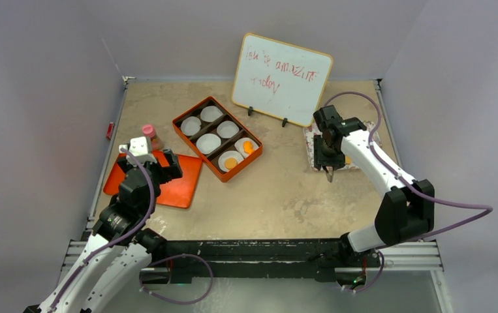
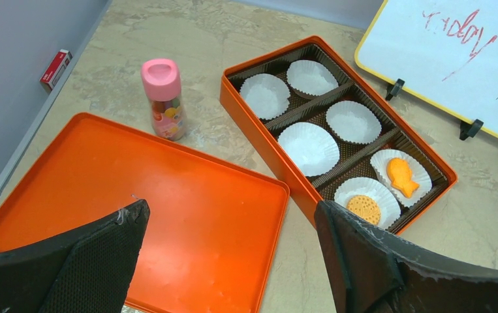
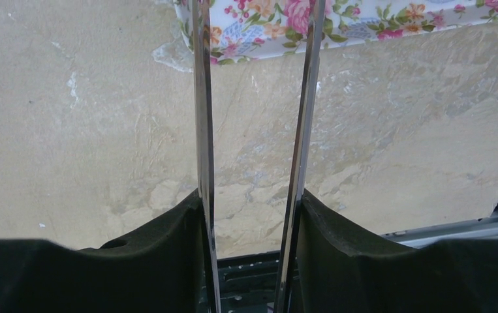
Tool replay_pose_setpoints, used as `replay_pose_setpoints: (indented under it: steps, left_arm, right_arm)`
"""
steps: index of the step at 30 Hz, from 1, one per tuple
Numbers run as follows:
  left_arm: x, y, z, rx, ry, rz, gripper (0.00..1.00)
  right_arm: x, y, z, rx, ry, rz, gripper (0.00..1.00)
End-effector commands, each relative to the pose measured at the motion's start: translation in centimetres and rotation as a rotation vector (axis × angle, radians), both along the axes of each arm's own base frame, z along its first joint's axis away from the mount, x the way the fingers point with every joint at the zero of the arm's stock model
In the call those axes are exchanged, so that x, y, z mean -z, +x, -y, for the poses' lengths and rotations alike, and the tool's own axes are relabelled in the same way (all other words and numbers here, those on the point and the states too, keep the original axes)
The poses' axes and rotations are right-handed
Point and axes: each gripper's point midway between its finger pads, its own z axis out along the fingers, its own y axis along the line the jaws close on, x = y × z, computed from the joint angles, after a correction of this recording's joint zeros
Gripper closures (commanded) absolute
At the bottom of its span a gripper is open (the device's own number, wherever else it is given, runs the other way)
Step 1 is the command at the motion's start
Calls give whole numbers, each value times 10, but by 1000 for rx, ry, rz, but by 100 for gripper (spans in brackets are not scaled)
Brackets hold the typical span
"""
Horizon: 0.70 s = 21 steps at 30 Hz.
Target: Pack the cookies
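Two orange cookies lie in paper cups at the near end of the orange box [image 2: 265,140]: a round one [image 2: 366,208] [image 1: 231,162] and a fish-shaped one [image 2: 403,176] [image 1: 249,147]. The other cups [image 2: 309,147] hold nothing. My right gripper [image 3: 251,195] [image 1: 329,156] holds a pair of metal tongs [image 3: 202,130], whose arms stand apart and point at the edge of a floral plate [image 3: 363,23] [image 1: 310,142]. Nothing sits between the tong arms. My left gripper [image 2: 230,207] [image 1: 168,166] hangs open over the orange lid [image 2: 168,195].
A pink-capped bottle [image 2: 164,98] stands behind the lid. A whiteboard [image 1: 282,77] on small feet stands at the back, behind the box and the plate. A small red item [image 2: 55,67] lies by the left wall.
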Motion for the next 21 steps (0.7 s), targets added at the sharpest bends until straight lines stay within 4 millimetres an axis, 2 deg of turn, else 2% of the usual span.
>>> replay_pose_setpoints:
  steps: [1,21]
  left_arm:
    - [-3,3,0,0,4,19,3]
    - [-2,3,-2,-8,6,19,3]
  right_arm:
    - [5,6,2,10,13,6,50]
    - [33,23,11,34,46,-39,48]
